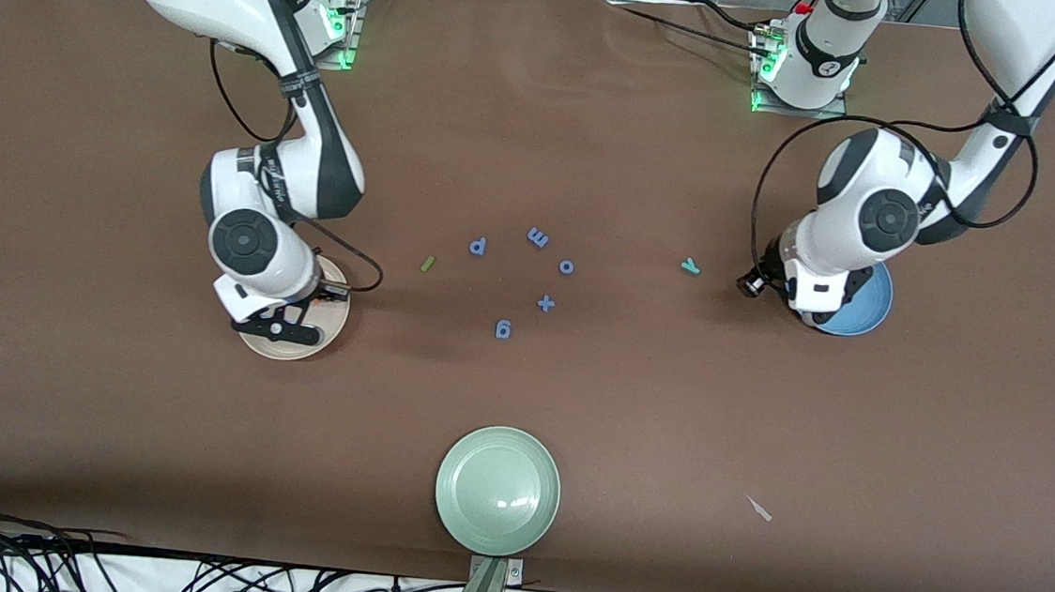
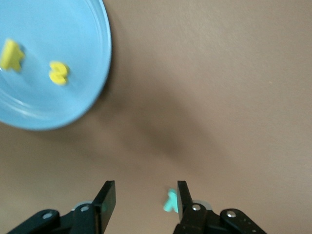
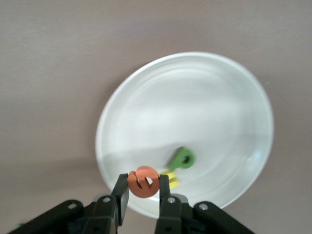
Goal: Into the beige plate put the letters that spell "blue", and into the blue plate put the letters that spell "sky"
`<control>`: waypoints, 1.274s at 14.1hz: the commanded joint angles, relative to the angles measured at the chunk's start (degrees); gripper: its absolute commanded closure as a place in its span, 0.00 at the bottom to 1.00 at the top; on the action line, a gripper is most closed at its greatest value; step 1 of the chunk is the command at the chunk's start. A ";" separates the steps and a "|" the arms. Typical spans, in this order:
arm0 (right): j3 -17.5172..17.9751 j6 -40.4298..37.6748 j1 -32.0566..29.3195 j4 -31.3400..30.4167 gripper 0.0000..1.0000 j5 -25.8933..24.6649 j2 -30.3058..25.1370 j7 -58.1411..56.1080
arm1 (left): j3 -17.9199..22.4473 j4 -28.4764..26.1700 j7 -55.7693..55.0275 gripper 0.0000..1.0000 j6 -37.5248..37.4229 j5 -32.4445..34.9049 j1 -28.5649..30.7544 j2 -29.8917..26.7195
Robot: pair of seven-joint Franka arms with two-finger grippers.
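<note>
Table (image 1: 543, 100) is covered in matte brown cloth. Letters are small flat foam cutouts.

Beige plate (image 3: 219, 87), round, shallow, glossy with raised rim, sits toward the right arm's end of the table. In it an olive-green "b" (image 3: 183, 159) and a yellow "u" (image 3: 170, 178) are seen, close together. Right gripper (image 3: 144, 187) hangs over the plate's rim; its jaws are clamped on the orange "e" (image 3: 143, 181), held upright between the two pads, above the "u".

Green "l" (image 1: 428, 263), a straight bar, lies on the cloth between the beige plate and the blue letters (image 1: 537, 237) clustered at mid-table with a blue plus sign (image 1: 546, 303).

Blue plate (image 2: 87, 73), round, smooth, raised rim, sits toward the left arm's end of the table. Yellow "k" (image 2: 11, 54) and yellow "s" (image 2: 59, 73) lie inside it, apart from each other. Left gripper (image 2: 145, 201) is over bare cloth just beside the blue plate; its jaws stand apart with nothing between them. Teal "y" (image 2: 170, 200) is seen on the cloth just by one jaw's inner edge, not gripped; in the front view it lies beside the blue plate, toward mid-table.

Pale green plate (image 1: 498, 490), slightly larger and glossy, sits nearest the front camera.
</note>
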 commanded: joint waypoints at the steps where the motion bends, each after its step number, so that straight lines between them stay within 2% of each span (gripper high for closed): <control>1: -0.09 -0.68 0.41 -0.58 0.66 0.59 -0.75 -1.60 | -0.06 -1.34 -3.83 0.41 3.80 -1.46 -0.71 -0.85; 3: -0.09 -0.68 0.41 -0.49 0.41 1.46 -0.75 -1.16 | 0.12 -1.34 -7.78 0.41 6.44 -0.24 -3.43 1.34; 4: -0.09 -0.68 0.41 -0.49 0.35 1.82 -0.84 -1.16 | 0.21 -1.34 -9.54 0.41 7.50 0.90 -4.49 2.13; 7: 0.00 -1.65 0.49 -0.32 0.29 3.65 -0.84 -0.81 | 0.21 -1.34 -16.21 0.41 8.99 5.55 -6.60 4.68; 10: 0.87 -2.88 0.84 -0.49 0.25 9.63 -1.19 2.78 | 0.65 -1.17 -25.87 0.41 9.09 17.57 -7.40 8.72; 12: 3.76 -2.88 0.93 -0.49 0.25 9.73 -1.45 7.95 | 0.65 -1.08 -30.55 0.41 9.18 23.12 -7.49 10.92; 15: 7.46 -2.09 1.28 -1.02 0.25 9.64 -1.45 15.69 | 0.65 -1.17 -32.23 0.41 9.18 26.66 -7.67 13.03; 18: 8.00 3.95 4.96 -4.96 0.25 9.38 -1.54 21.41 | 0.56 -1.17 -32.24 0.42 10.31 27.02 -7.14 14.09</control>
